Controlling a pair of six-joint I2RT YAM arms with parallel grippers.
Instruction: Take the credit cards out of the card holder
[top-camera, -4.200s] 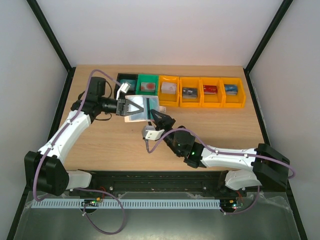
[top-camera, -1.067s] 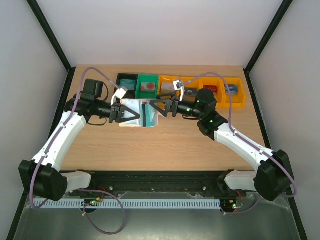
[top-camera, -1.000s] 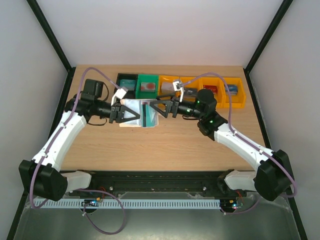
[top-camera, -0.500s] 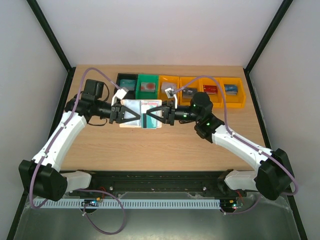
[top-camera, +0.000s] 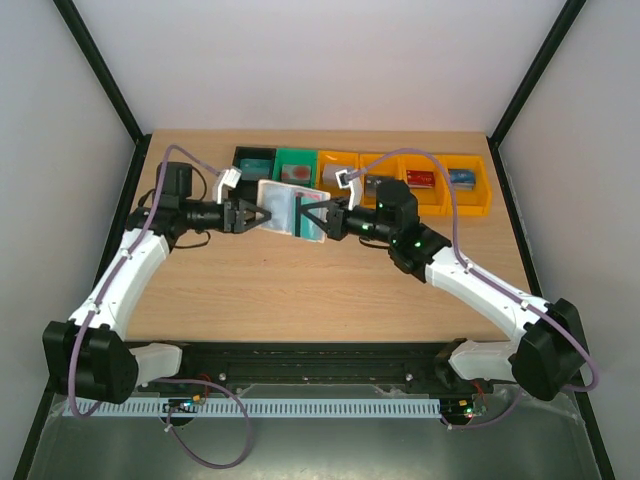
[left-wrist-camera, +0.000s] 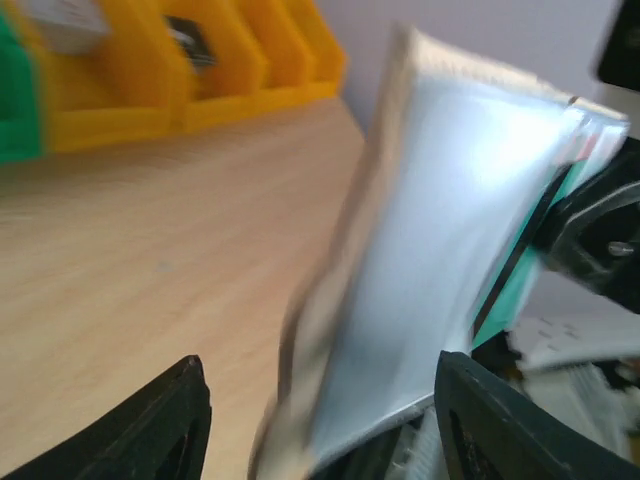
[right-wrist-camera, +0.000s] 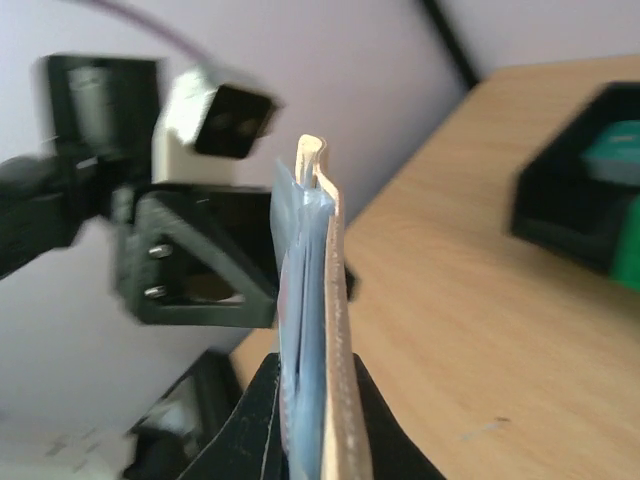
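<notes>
Now the right gripper (top-camera: 318, 218) pinches the card holder (top-camera: 288, 207), held tilted above the table (top-camera: 300, 290), while the left gripper (top-camera: 262, 215), clamped on it a moment ago, has spread its fingers.

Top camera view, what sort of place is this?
Probably a robot test cell in a lab: a wooden table boxed in by white panels, a left arm and a right arm bolted at its near edge, and a row of plastic bins along the back.
</notes>
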